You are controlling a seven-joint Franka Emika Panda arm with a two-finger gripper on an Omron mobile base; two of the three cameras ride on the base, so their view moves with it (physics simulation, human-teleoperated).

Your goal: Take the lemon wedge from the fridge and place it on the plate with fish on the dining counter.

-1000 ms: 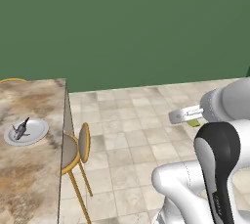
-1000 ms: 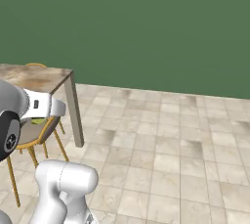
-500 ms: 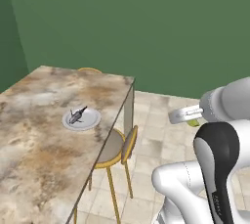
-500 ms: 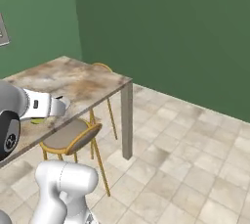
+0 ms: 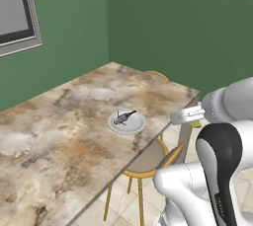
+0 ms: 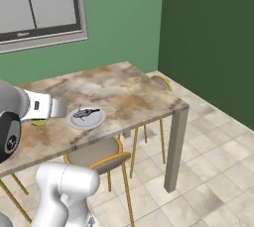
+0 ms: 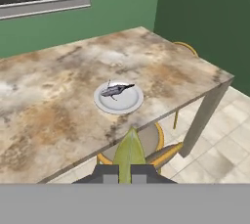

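Yellow-green lemon wedge (image 7: 129,154) pinched betw. jaws, tip sticking fwd.

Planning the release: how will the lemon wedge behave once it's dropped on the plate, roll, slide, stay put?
The lemon wedge looks tapered and flat-sided, so it probably won't roll. Pinched in the gripper, it appears small and light, so it may bounce or skid. The plate looks shallow, so a high drop might send it off.

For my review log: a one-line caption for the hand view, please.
Pincer shut on the lemon wedge, facing the plate with fish on the dining counter.
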